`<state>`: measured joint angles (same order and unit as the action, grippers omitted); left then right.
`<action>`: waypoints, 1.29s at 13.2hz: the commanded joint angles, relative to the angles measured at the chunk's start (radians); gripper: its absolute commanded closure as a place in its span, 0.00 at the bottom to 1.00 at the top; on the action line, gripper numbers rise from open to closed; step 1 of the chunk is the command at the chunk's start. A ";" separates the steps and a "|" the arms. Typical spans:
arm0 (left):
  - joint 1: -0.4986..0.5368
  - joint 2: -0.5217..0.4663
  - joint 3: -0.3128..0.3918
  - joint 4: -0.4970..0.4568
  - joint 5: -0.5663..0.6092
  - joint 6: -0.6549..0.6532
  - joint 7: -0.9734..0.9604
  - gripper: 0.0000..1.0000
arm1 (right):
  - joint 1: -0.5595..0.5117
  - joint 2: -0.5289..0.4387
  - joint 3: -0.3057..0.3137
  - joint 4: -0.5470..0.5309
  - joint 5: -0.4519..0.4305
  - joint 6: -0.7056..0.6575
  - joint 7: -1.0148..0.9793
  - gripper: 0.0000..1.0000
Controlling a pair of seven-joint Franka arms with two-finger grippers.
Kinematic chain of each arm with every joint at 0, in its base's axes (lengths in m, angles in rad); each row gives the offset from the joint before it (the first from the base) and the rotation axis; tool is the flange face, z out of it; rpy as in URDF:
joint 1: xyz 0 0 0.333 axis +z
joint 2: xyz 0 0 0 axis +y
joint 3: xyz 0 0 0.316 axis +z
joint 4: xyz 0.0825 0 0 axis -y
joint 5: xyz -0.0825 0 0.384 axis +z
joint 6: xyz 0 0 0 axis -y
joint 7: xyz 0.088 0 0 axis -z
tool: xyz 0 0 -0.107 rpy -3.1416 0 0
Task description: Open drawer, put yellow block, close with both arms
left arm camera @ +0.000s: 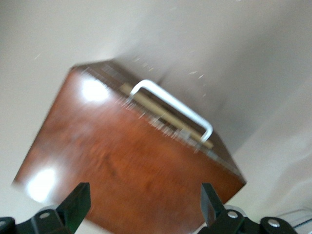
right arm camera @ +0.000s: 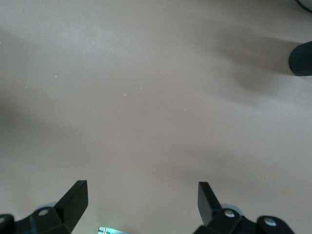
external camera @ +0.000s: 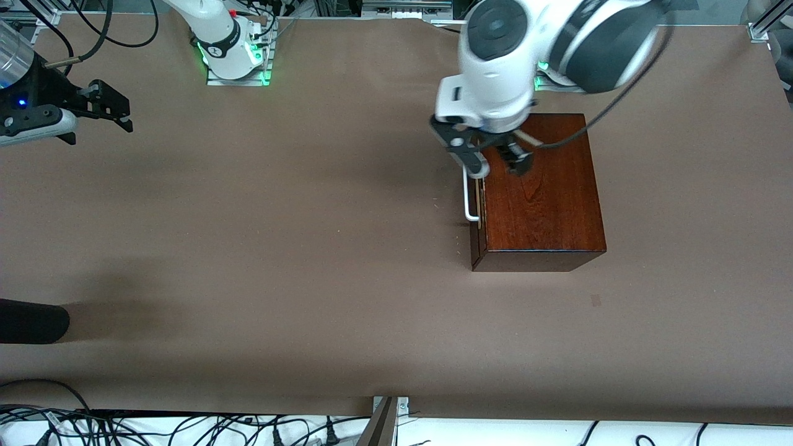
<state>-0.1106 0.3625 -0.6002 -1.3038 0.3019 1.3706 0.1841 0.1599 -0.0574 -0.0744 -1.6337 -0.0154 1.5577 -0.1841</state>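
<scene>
Front view: drawer shut, left gripper above the box

We see the wooden drawer box (external camera: 542, 192) closed, its white handle (external camera: 469, 198) facing the right arm's end of the table. Our left gripper (external camera: 495, 158) hovers over the box top near the handle, fingers apart. No yellow block shows, so it may be inside or out of sight. To work the handle well, we should square the fingers across the bar. Bare table (external camera: 279, 248) fronts the drawer. Our right gripper (external camera: 114, 108) waits over that end, fingers spread.

Right gripper (right arm camera: 141, 202) fingers (right arm camera: 75, 200) spread over bare table (right arm camera: 146, 97) — dark rounded object (right arm camera: 301, 58) at edge.
</scene>
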 commanded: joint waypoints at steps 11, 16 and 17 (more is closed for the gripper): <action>0.052 -0.444 0.577 -0.417 -0.369 0.275 -0.114 0.00 | -0.003 0.001 0.002 0.014 0.018 0.004 0.017 0.00; 0.052 -0.370 0.563 -0.352 -0.296 0.258 -0.190 0.00 | -0.003 0.001 0.002 0.015 0.018 0.001 0.015 0.00; 0.052 -0.369 0.562 -0.344 -0.299 0.249 -0.199 0.00 | -0.003 0.001 0.002 0.014 0.018 0.001 0.015 0.00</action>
<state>-0.0486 -0.0342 -0.0353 -1.6915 -0.0218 1.6290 0.0180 0.1598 -0.0580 -0.0734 -1.6331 -0.0130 1.5693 -0.1816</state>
